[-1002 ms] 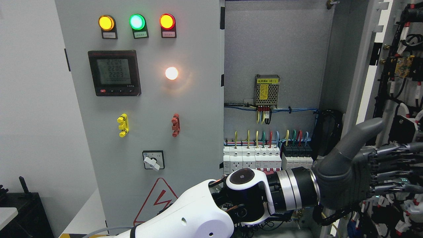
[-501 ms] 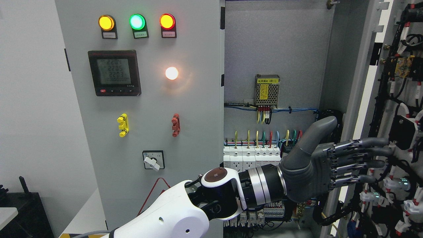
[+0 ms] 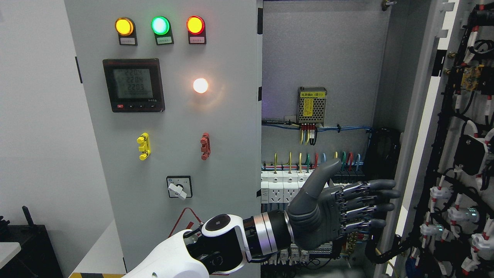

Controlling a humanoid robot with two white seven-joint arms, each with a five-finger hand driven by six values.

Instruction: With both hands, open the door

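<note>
The right door (image 3: 447, 116) of the cabinet (image 3: 320, 58) stands swung out at the far right of the view, its inner face showing, hung with black cable bundles (image 3: 469, 50) and white connectors (image 3: 436, 193). Its long axis runs vertically, and its pale hinge-side edge runs from top to bottom, leaning slightly in the view. The left door (image 3: 173, 116) is closed and faces the camera, carrying 3 lamps (image 3: 159, 25), a meter (image 3: 133, 85) and a rotary switch (image 3: 178, 188).

The left hand (image 3: 339, 214) reaches across from the lower left, in front of the breakers (image 3: 293, 187) inside the cabinet. It is released and grasps nothing: the 4 fingers (image 3: 370, 204) are stretched flat toward the right door's edge, thumb up, and appear to stop just short of it. The right hand is not in view.

The door looks like sheet steel, so it is likely stiff, fairly heavy with the wiring mounted on it, and smooth on its painted faces. It should turn only about its hinge at the pale edge. The safest hold is probably the free edge, with flat fingers pushing or hooking there, well away from the cables and connectors, which look easy to snag or pull loose.
</note>
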